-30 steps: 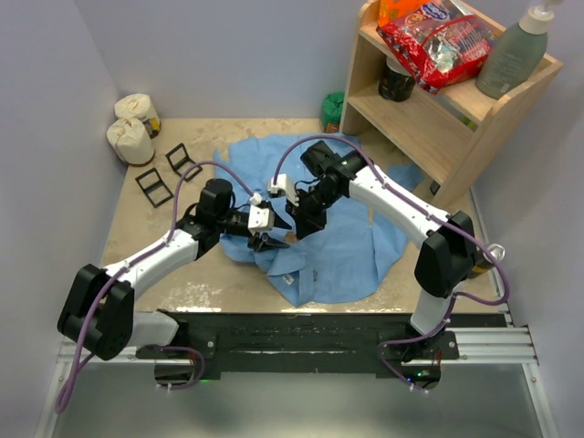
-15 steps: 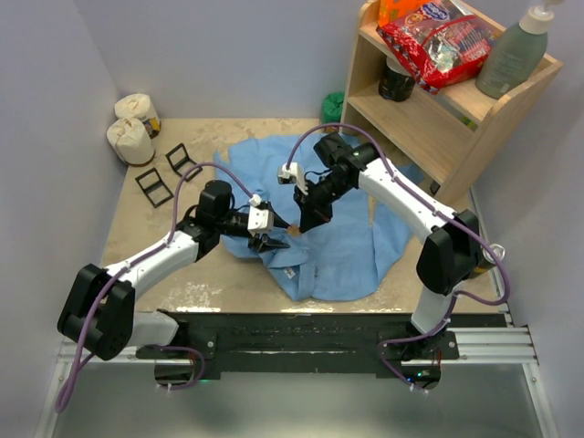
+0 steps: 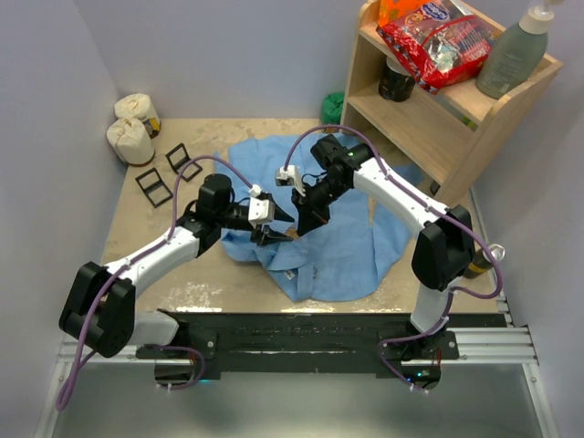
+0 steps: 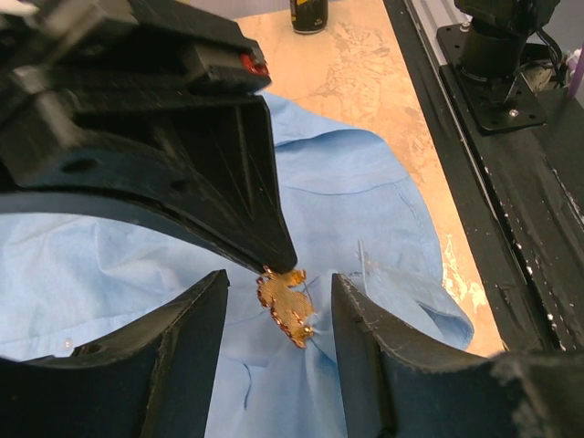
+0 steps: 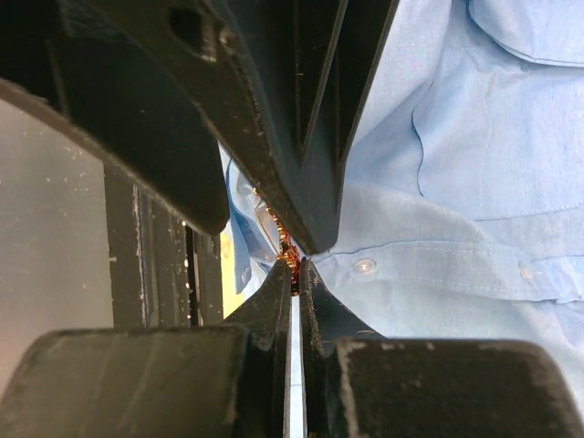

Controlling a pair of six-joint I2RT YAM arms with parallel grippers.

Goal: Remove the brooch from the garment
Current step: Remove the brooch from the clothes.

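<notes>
One shirt (image 3: 339,245) lies rumpled on the table (image 3: 137,246), light blue, with two small white buttons (image 5: 365,265) showing along a stitched band in the right wrist view. One brooch (image 4: 286,305) sits near the shirt's front edge, between the two grippers. It is small, amber-gold and glossy with a ragged, leaf-like outline and a darker rim. Whether it is still pinned to the cloth or just clear of it is hard to tell from these views. The right gripper (image 5: 290,266) reaches down from behind with its jaws pressed together, pinching the brooch's upper edge at the very tips. The left gripper (image 4: 278,276) comes in from the near left with its jaws spread, one finger on either side of the brooch and well above the table, holding nothing. Two pale sacks (image 3: 134,130) stand in the back left corner, with two black frames (image 3: 168,172) just in front of them. One wooden shelf (image 3: 429,128) at the back right carries one red packet (image 3: 438,41) and one grey-green bottle (image 3: 513,55).
</notes>
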